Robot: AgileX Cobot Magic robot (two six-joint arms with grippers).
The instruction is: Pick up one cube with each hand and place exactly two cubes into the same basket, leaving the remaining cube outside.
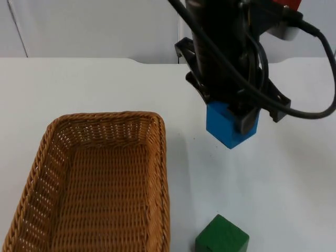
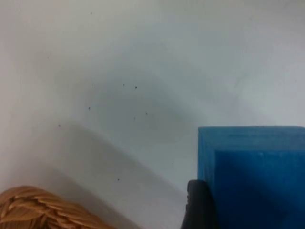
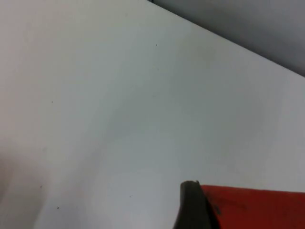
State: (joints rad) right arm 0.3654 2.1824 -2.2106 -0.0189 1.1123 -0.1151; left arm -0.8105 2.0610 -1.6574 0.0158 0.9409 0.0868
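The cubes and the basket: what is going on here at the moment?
The left tool holds a blue cube in the air, to the right of the basket, which has nothing in it. The right tool holds a red cube above the table. A green cube sits on the table beside the basket.

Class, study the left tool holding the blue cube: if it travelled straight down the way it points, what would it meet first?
Most likely the bare white table. The left tool carries the blue cube right of the basket and beyond the green cube; depth is uncertain.
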